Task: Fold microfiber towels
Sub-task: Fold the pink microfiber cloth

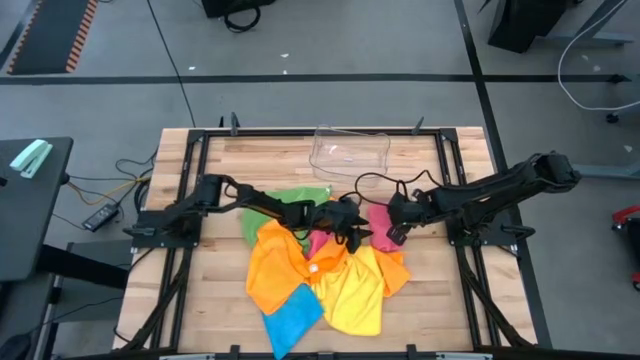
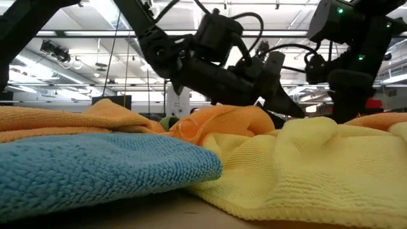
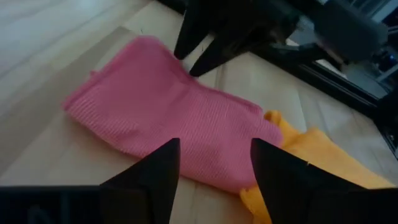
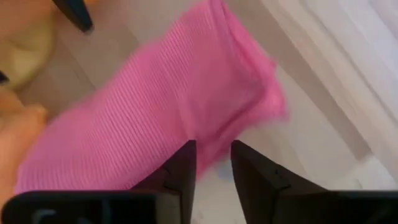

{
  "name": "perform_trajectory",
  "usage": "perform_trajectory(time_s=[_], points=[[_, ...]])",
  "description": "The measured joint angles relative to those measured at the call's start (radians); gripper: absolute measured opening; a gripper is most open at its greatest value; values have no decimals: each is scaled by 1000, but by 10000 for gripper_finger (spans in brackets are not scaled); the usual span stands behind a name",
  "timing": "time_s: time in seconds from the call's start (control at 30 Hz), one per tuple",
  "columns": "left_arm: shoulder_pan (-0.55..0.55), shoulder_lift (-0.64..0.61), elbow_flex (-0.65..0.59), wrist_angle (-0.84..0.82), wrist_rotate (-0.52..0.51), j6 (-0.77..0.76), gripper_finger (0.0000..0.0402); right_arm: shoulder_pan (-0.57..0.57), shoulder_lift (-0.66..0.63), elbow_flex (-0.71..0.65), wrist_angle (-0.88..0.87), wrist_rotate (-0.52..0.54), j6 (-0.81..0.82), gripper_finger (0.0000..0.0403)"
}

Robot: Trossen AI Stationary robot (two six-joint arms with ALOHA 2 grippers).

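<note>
At surface centre, the pink towel (image 3: 180, 130) lay flat between both pincers, by the orange towel (image 1: 275, 265) at 7 o'clock. Left pincer (image 3: 212, 163) was released, nothing held; right pincer (image 4: 212, 163) was slightly parted, empty. Likely light, limp and grippy: pinch the corners.

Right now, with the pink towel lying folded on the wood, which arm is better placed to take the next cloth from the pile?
Probably the left. Its gripper, jaws open and empty, hovers at the pile's edge beside the orange towel. The right gripper sits across the pink towel, farther from the pile.
</note>
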Motion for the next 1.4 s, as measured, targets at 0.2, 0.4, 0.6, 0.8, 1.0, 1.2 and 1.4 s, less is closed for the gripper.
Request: perform_trajectory(time_s=[0.2, 0.4, 0.6, 0.8, 1.0, 1.2, 1.4], points=[[11, -1, 28, -21, 6, 50, 193, -7, -26, 52, -165, 5, 41, 134], [6, -1, 35, -34, 10, 80, 177, -68, -72, 20, -39, 52, -24, 138], [-13, -1, 35, -39, 125, 81, 173, -178, -67, -56, 142, -1, -84, 139], [-52, -1, 36, -116, 350, 91, 172, -223, -68, -61, 148, -71, -45, 169], [-103, -1, 36, -182, 359, 199, 172, -273, -68, -61, 151, -148, 65, 223], [-122, -1, 36, -187, 359, 220, 173, -294, 16, -61, 172, -207, 174, 255], [-116, -1, 36, -188, 360, 234, 173, -273, 111, -61, 251, -235, 282, 257]])
